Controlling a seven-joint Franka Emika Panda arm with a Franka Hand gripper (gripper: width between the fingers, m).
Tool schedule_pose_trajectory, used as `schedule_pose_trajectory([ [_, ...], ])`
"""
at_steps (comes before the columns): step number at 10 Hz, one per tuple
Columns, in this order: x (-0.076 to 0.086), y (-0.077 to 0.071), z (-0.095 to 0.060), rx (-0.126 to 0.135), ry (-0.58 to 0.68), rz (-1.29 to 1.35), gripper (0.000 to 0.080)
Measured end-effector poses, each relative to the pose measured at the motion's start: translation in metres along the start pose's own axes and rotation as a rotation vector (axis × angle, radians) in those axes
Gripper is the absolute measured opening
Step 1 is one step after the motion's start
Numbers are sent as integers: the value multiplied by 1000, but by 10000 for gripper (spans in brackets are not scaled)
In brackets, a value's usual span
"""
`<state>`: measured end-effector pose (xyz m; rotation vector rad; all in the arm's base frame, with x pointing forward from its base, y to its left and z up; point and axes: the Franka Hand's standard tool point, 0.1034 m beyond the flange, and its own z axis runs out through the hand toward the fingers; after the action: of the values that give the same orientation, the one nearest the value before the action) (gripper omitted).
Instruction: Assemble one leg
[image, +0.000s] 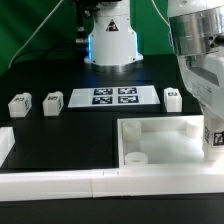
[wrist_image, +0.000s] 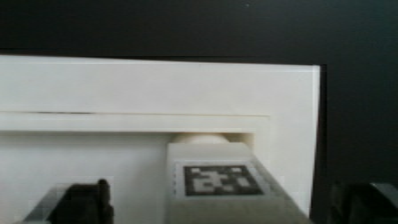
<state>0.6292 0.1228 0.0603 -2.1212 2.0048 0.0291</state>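
Note:
A white leg (wrist_image: 221, 178) with its tagged face toward the wrist camera stands between my fingers, its far end against the inner wall of the large white panel (wrist_image: 160, 95). My gripper (wrist_image: 222, 205) is open, with a gap between each dark finger (wrist_image: 82, 202) and the leg. In the exterior view my gripper (image: 212, 146) hangs over the panel's (image: 165, 128) corner at the exterior view's right, where the leg's tag (image: 214, 136) shows. Three more legs lie on the table: two (image: 20, 103) (image: 52, 103) at the exterior view's left, one (image: 172, 99) beside the arm.
The marker board (image: 112, 96) lies in front of the robot base (image: 110, 40). A round socket (image: 135, 158) sits in the panel's near corner. A long white rail (image: 60, 180) runs along the front edge.

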Motion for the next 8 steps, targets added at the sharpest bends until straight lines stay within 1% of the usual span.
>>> schedule_pose_trajectory([
  [1, -1, 2, 1, -7, -1, -53, 638],
  [2, -1, 2, 0, -11, 3, -237, 638],
  [4, -5, 1, -3, -19, 20, -568, 647],
  [5, -2, 1, -4, -5, 29, -617, 649],
  [7, 1, 1, -3, -13, 35, -794, 649],
  [8, 1, 1, -3, -23, 44, -929, 649],
])
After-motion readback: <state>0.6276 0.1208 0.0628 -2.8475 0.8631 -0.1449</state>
